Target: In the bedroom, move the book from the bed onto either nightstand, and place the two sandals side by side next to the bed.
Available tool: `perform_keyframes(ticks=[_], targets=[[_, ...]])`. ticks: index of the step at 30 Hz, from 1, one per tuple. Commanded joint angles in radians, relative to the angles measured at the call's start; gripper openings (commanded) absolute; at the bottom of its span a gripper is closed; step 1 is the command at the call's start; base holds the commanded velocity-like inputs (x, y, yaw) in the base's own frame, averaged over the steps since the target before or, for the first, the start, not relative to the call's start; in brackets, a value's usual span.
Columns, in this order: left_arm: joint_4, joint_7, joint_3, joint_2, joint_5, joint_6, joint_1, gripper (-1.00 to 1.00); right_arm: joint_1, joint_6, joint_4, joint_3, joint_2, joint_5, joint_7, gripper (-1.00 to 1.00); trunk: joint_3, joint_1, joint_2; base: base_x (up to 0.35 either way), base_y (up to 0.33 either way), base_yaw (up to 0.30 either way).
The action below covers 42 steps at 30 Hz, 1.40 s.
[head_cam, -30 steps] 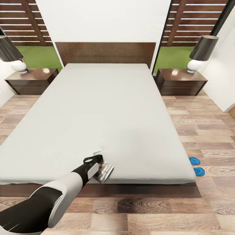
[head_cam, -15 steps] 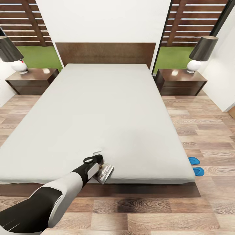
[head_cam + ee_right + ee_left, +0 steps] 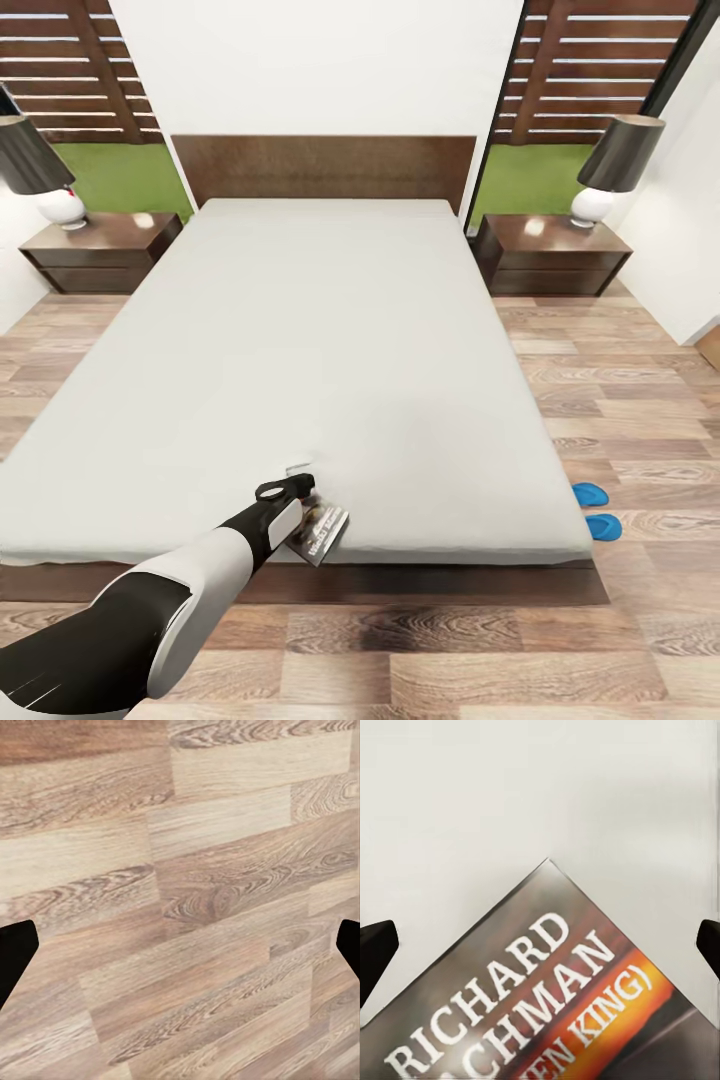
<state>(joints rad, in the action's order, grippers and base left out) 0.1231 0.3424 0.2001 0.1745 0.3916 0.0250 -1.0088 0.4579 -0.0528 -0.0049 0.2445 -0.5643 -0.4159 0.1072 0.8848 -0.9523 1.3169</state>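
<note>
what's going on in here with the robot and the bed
The robot stands at the foot of the bed with its left arm stretched out, the left claw at the book lying at the mattress's near edge. In the left wrist view the fingertips sit wide apart over the cover, so the claw looks open, not gripping. The two blue sandals lie on the floor beside the bed's right corner. Both nightstands flank the headboard, each holding a lamp. The right claw points at bare floor.

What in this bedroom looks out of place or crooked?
The small dark paperback book lies askew at the foot edge of the light-grey bed, its corner overhanging, under the left claw. The two bright blue sandals lie beside the bed.
</note>
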Motion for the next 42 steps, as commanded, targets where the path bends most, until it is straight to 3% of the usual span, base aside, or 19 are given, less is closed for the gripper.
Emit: perform_keyframes(ticks=[1,42], targets=[[0.000,0.004,0.009,0.000,0.011,0.003,-0.001,1.00,0.001,-0.004,0.002,0.008,0.000,-0.011,0.005,1.00,-0.003,0.004,-0.007,0.000,0.000,0.000],[0.001,0.004,0.009,0.000,0.010,0.003,-0.001,1.00,0.001,-0.003,-0.001,0.008,0.000,-0.011,0.005,1.00,-0.131,0.161,-0.294,0.000,0.000,0.000]])
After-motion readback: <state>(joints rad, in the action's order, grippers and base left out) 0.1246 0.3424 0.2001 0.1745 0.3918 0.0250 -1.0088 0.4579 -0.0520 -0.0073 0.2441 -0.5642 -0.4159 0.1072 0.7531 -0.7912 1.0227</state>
